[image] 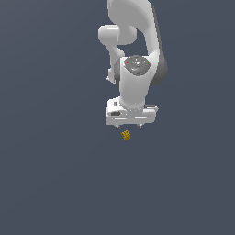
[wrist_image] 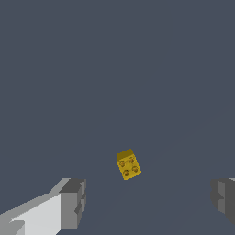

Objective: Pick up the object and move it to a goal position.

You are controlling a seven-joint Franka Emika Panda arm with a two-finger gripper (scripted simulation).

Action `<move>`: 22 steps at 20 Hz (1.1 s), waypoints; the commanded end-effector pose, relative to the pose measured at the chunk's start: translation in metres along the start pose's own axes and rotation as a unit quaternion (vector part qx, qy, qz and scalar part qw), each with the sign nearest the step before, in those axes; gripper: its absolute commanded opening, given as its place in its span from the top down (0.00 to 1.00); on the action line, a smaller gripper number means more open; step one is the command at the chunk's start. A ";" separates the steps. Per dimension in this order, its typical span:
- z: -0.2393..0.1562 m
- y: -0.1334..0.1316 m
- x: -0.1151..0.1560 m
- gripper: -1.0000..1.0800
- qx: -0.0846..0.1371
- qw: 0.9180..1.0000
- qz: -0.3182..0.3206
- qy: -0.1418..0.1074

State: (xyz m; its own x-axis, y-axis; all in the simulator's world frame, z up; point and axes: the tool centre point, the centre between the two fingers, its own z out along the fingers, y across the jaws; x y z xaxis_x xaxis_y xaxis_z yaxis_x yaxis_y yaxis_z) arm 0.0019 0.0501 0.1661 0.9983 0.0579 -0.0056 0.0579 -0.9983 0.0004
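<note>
Wrist view: tool spread wide, pointing down above yellow block.

No readable text, labels, brands, numbers or signs in either view.

Flat, even simulator light, sharp throughout, without glare or blur.

Nothing crowds the yellow studded block: bare grey floor lies all round it. The gripper hangs just above with its jaws spread far wider than the block, neither finger touching it.
</note>
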 end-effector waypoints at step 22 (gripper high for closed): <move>0.007 0.037 0.000 0.04 -0.001 1.000 0.024 0.000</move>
State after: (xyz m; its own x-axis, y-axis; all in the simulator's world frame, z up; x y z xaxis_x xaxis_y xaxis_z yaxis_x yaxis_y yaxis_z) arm 0.0054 0.0120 0.1616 1.0000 -0.0001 -0.0054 -0.0001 -1.0000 0.0030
